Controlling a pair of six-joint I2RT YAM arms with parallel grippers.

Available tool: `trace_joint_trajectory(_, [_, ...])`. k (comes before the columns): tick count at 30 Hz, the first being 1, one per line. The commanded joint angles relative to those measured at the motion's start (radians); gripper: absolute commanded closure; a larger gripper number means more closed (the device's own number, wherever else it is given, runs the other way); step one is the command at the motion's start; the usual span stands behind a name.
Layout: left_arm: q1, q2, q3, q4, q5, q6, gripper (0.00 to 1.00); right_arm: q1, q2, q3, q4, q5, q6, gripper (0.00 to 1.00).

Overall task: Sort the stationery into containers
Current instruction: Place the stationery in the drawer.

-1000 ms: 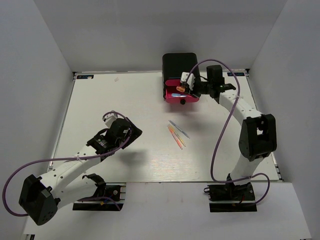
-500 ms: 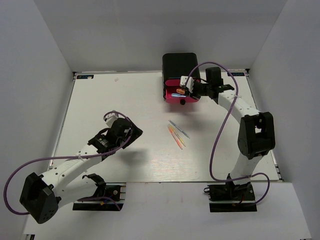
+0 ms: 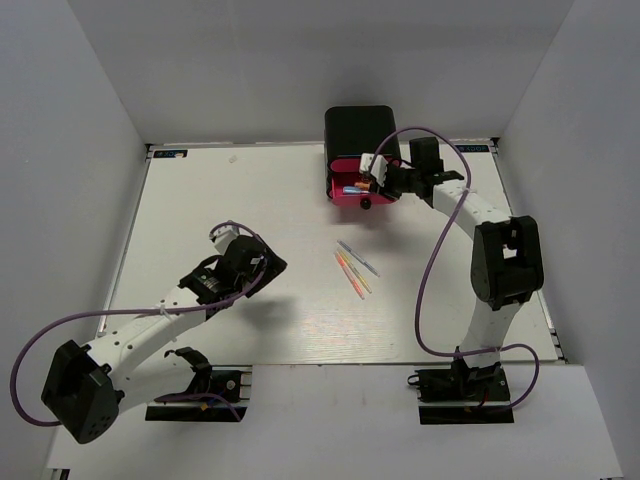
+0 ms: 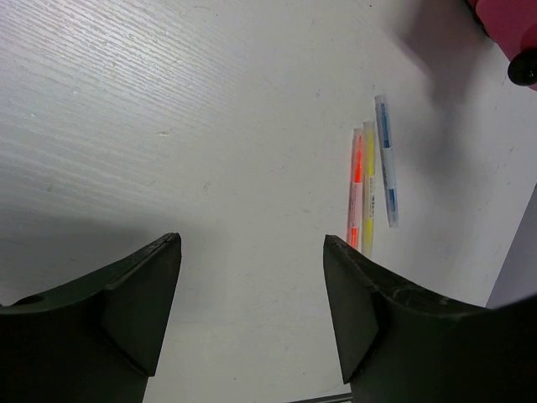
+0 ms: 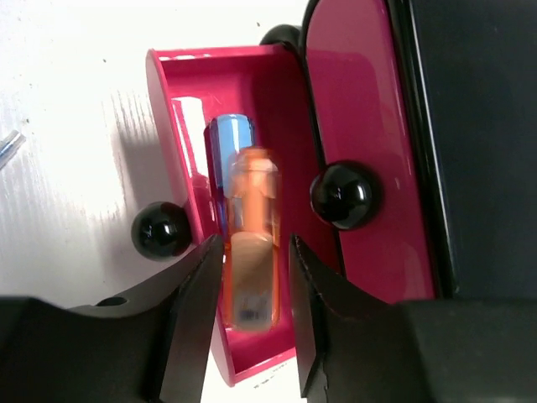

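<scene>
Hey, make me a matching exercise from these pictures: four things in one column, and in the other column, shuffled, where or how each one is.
Things:
1. stubby orange marker
2. stubby blue marker
3. three thin pens
4. left fingers

Places or states:
A. lying side by side on the white table
B. lying inside the open pink drawer
C. spread apart above the table, holding nothing
D. between the right fingers, over the drawer

Pairs: 1-D, 2-B, 3-A, 4-C
</scene>
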Motion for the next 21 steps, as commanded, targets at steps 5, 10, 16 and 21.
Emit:
trace_joint_trajectory(5, [-0.005, 0.006, 0.021, 0.025, 0.005, 0.009, 0.22, -0.015, -0.037, -0.010, 0.060, -0.009, 0.033, 0.51])
trace_joint_trajectory(10, [-0.005, 0.016, 0.030, 0.025, 0.014, 0.019, 0.22, -0.028, -0.094, -0.044, 0.089, -0.026, 0.080, 0.53])
trace_joint_trajectory(16, [-0.005, 0.016, 0.021, 0.045, 0.014, 0.019, 0.22, -0.031, -0.197, -0.134, 0.045, -0.164, 0.067, 0.95])
trace_joint_trajectory(21, [-0.005, 0.025, 0.021, 0.045, 0.023, 0.019, 0.22, -0.028, -0.174, -0.127, -0.120, -0.198, -0.097, 1.00])
